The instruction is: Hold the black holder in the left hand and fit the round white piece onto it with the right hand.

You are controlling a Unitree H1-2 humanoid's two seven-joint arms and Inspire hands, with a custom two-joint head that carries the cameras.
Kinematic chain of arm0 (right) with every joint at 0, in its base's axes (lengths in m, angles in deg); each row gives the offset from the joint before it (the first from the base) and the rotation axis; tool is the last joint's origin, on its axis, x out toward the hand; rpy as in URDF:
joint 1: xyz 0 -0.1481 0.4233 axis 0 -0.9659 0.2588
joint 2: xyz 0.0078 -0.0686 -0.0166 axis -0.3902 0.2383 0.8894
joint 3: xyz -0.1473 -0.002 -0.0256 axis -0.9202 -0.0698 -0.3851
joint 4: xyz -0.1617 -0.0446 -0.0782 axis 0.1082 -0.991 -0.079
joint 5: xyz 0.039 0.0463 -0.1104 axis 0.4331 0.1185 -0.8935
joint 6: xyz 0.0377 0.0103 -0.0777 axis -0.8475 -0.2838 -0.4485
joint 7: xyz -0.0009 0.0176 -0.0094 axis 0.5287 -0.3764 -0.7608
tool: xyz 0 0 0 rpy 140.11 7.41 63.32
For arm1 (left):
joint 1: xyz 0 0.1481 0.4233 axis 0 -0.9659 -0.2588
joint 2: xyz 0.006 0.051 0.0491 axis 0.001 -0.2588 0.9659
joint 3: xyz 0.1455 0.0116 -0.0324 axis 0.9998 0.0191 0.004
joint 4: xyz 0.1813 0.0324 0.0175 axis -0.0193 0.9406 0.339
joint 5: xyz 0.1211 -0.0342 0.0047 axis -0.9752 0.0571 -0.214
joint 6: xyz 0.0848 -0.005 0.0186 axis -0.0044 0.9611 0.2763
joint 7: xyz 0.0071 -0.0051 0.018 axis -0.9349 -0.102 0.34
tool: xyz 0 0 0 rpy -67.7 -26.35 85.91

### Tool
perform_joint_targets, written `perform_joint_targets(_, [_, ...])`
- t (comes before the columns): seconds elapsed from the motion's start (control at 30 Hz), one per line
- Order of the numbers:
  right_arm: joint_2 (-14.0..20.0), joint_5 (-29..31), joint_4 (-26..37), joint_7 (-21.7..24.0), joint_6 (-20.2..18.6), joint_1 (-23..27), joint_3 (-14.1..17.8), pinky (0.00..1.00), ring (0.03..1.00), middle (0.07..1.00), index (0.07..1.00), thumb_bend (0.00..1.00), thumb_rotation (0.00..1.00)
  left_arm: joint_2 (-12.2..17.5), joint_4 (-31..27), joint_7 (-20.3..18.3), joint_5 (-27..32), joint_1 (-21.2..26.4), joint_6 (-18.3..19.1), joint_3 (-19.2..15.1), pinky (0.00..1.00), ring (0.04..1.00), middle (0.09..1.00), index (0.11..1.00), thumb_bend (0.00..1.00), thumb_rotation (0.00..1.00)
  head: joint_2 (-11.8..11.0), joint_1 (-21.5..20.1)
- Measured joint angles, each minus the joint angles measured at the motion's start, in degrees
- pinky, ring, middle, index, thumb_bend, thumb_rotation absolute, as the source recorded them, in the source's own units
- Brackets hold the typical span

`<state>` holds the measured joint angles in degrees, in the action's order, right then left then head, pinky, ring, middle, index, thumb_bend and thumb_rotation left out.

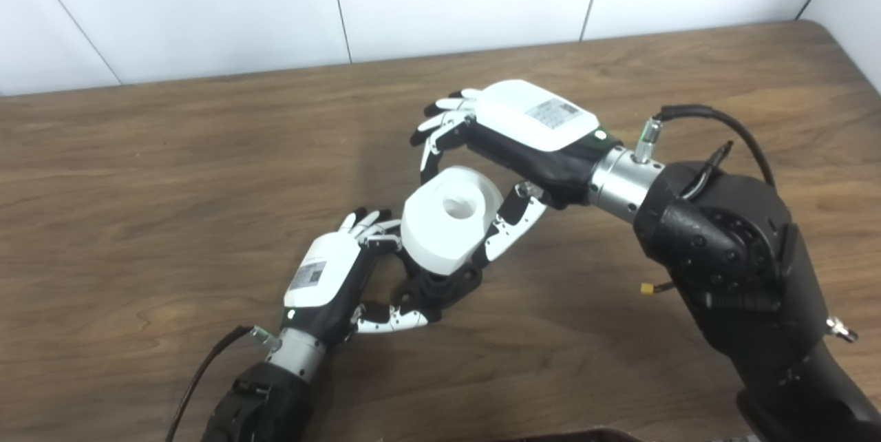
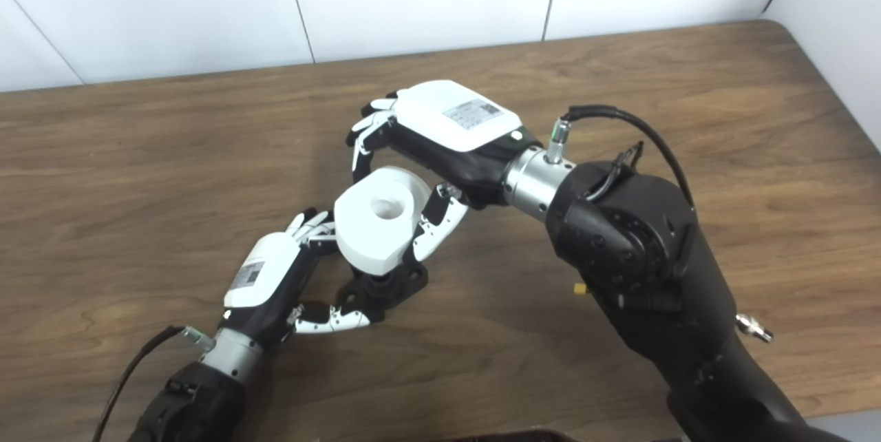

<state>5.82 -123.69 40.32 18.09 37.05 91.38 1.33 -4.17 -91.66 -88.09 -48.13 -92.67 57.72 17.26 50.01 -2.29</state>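
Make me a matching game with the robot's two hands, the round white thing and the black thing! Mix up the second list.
Things:
1. left hand
2. right hand
3. round white piece
4. black holder

Descriptions:
A. white, with a hole in the middle
B. dark, sits under the white piece
C. fingers and thumb around the white piece from above
D. lower down, grips the dark part

Pairs: 1-D, 2-C, 3-A, 4-B
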Motion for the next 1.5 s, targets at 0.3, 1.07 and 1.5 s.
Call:
perform_joint_targets(0.3, [-1.8,-0.9,-0.3,0.6,0.9,-0.8,-1.3,0.93,0.92,0.809,0.484,0.52,0.15,-0.2,0.0,0.0,-0.1,0.1,0.4,0.2,1.0,0.932,0.83,0.485,0.52,0.06,0.4,-0.1])
perform_joint_targets(1.07, [-1.8,-0.3,-1.6,0.6,3.7,-2.2,-1.2,0.79,0.922,0.801,0.484,0.52,0.14,-0.2,-0.3,-0.3,-0.6,0.2,1.7,0.4,1.0,0.933,0.83,0.485,0.52,0.06,1.4,-1.1])
perform_joint_targets(1.5, [-1.8,-1.2,-1.9,0.6,4.3,-2.2,-1.2,0.82,0.921,0.801,0.483,0.52,0.14,0.1,-0.9,-0.8,-0.1,0.2,1.9,0.4,1.0,0.925,0.826,0.485,0.52,0.06,1.8,-2.5])
